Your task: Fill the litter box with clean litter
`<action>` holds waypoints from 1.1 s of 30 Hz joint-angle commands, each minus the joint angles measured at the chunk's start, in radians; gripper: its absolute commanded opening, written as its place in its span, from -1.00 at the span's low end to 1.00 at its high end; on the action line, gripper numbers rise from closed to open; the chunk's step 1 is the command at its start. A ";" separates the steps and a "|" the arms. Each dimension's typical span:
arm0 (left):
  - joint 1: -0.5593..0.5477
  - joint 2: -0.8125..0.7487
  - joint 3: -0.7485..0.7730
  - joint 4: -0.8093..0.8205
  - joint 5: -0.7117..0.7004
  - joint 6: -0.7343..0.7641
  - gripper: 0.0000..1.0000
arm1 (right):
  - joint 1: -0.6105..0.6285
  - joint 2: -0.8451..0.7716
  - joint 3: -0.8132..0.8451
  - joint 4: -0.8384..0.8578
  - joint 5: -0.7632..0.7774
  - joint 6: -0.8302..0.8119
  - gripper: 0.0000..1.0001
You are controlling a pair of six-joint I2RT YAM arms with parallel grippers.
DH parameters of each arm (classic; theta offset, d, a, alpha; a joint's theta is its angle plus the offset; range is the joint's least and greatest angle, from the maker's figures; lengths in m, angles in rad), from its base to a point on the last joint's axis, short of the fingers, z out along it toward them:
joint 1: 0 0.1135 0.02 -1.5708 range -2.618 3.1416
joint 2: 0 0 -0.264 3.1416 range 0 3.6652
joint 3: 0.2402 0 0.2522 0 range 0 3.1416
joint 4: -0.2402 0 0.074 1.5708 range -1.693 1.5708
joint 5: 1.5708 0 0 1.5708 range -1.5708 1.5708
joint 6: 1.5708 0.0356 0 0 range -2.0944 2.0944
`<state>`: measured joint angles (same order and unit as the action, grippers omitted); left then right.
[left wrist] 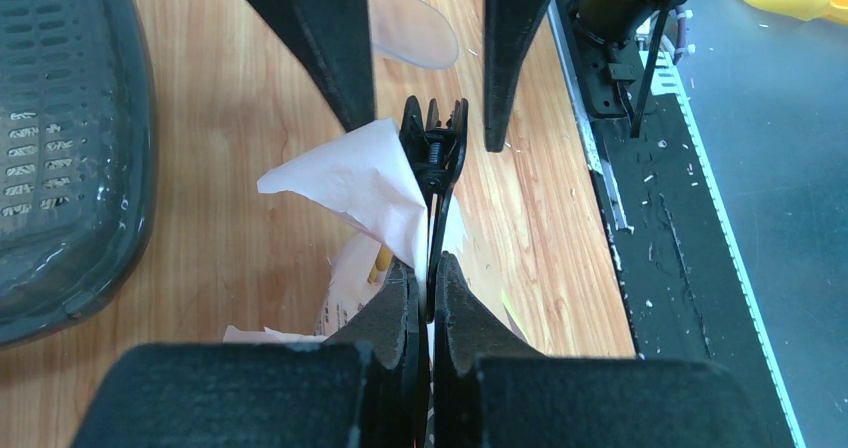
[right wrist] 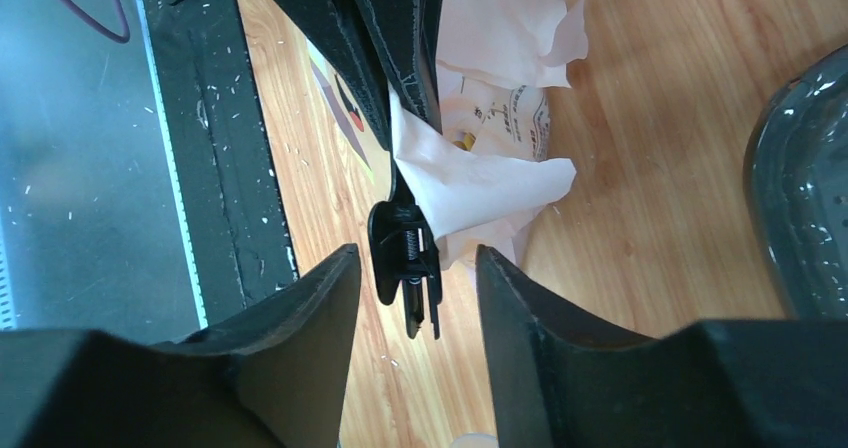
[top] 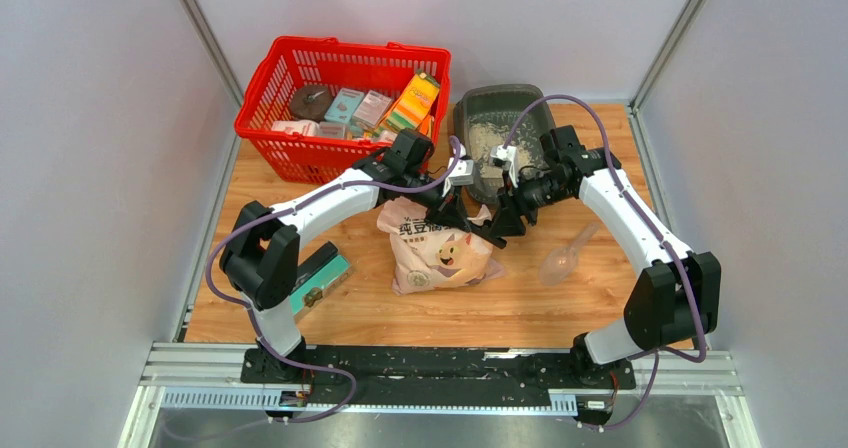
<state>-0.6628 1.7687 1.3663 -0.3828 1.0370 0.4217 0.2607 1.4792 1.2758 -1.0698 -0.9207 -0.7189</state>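
Dark grey plastic litter box [top: 532, 102] beyond tools: pale beige granules [top: 489, 140] inside, seemingly part-filled. Left tool [left wrist: 430, 280] clamped on pinkish-beige paper bag [top: 440, 256] top; right tool [right wrist: 415, 268] apart around black spring clip [right wrist: 404, 256].

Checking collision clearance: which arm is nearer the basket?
Left. The left arm passes close by the basket's near right corner. The right arm is beyond the bag, by the litter box.
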 commanded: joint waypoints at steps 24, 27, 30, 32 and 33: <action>0.015 -0.006 0.045 -0.004 -0.014 -0.032 -0.11 | -0.037 -0.054 0.126 -0.329 0.083 -0.271 -1.00; 0.015 0.021 0.063 -0.017 0.008 -0.026 -0.46 | -0.040 -0.027 0.134 -0.329 0.071 -0.255 -1.00; 0.015 0.017 0.065 -0.027 0.001 -0.018 -0.74 | -0.046 -0.028 0.186 -0.357 0.094 -0.311 -1.00; 0.014 0.012 0.063 -0.037 -0.002 -0.004 -0.90 | -0.044 -0.058 0.243 -0.403 0.100 -0.367 -1.00; 0.015 0.008 0.063 -0.041 -0.002 -0.003 -0.94 | -0.041 -0.068 0.261 -0.401 0.108 -0.370 -1.00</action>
<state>-0.6518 1.7866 1.3933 -0.4091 1.0115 0.3740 0.2237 1.4593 1.4208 -1.3479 -0.8261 -0.9833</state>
